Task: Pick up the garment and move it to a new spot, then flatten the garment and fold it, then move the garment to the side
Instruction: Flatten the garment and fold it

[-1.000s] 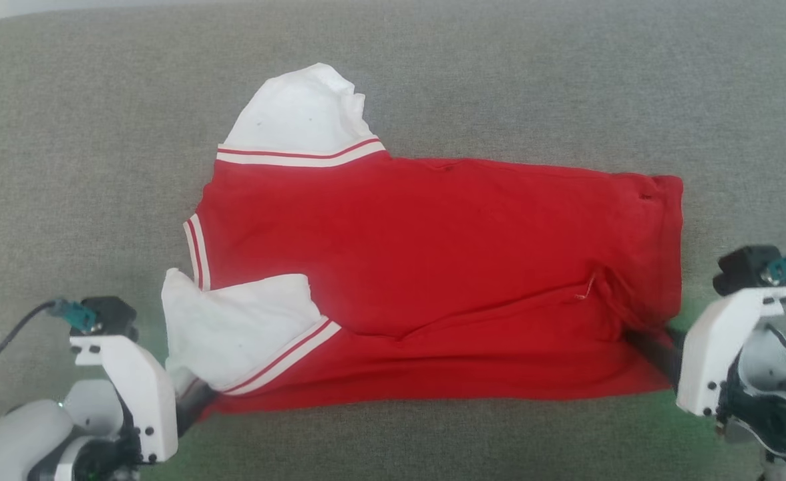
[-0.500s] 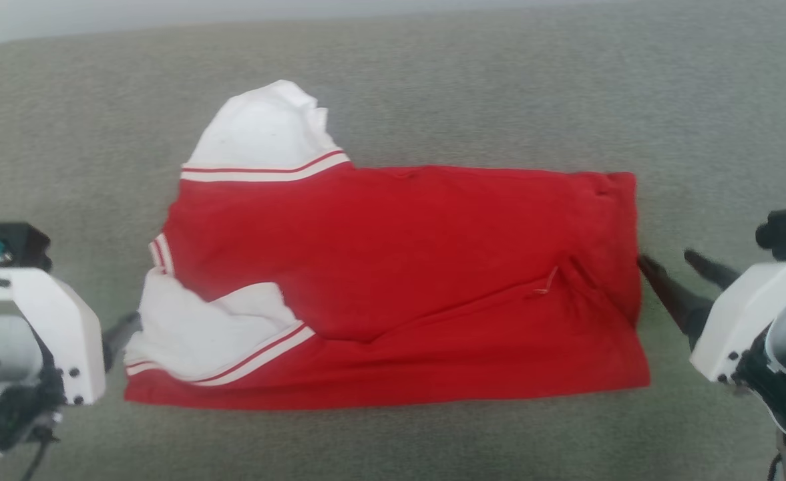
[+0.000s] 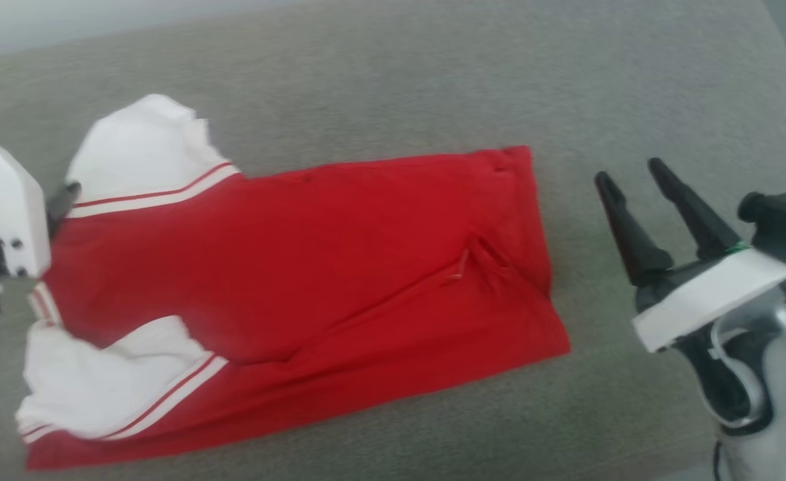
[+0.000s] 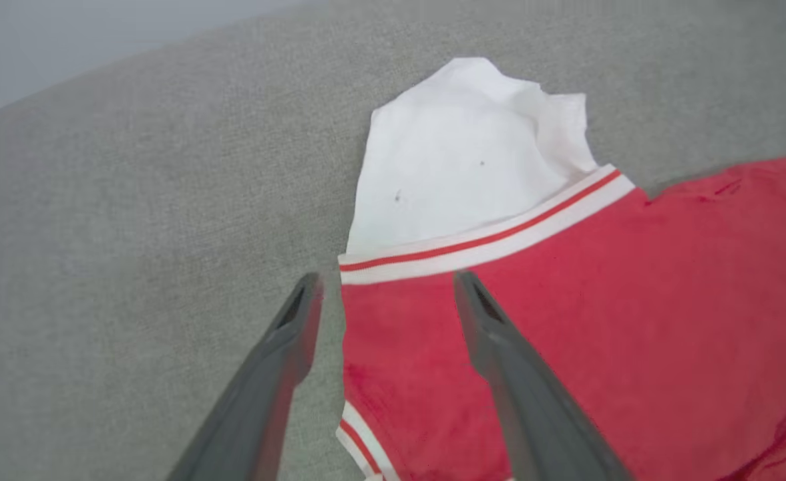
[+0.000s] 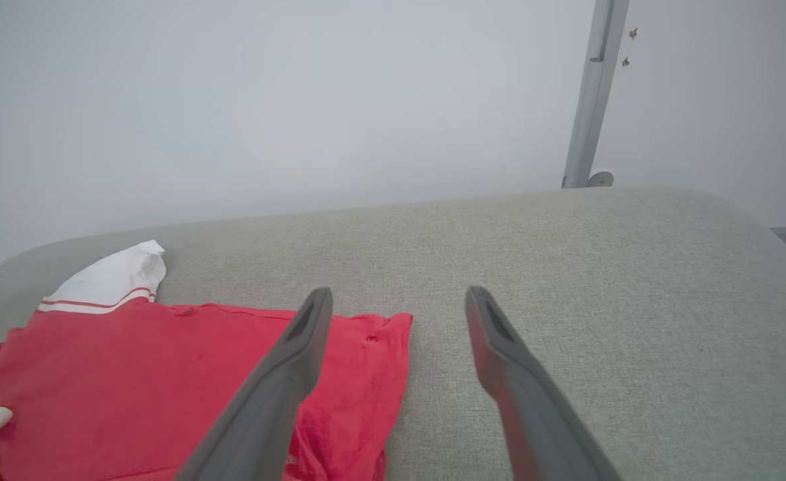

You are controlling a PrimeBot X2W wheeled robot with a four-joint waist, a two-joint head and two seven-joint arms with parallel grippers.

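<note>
Okay, head: folded garment [image 3: 286, 280] lies centre-left on couch [image 3: 433, 80], right gripper [image 3: 626, 170] wide, empty at 3; left wrist: left gripper [image 4: 387, 279] wide, straddling shoulder edge; right wrist: garment at 8, single-layer pinch would likely undo fold.

My left gripper [image 4: 386, 279] hangs with both long dark fingers spread wide, and its white housing [image 3: 5, 200] is at my far left. Over on the other side, my right gripper [image 3: 630, 172] has its fingers splayed apart too, tips pointing up and away, with the white wrist plate [image 3: 706, 300] tilted beneath them.
</note>
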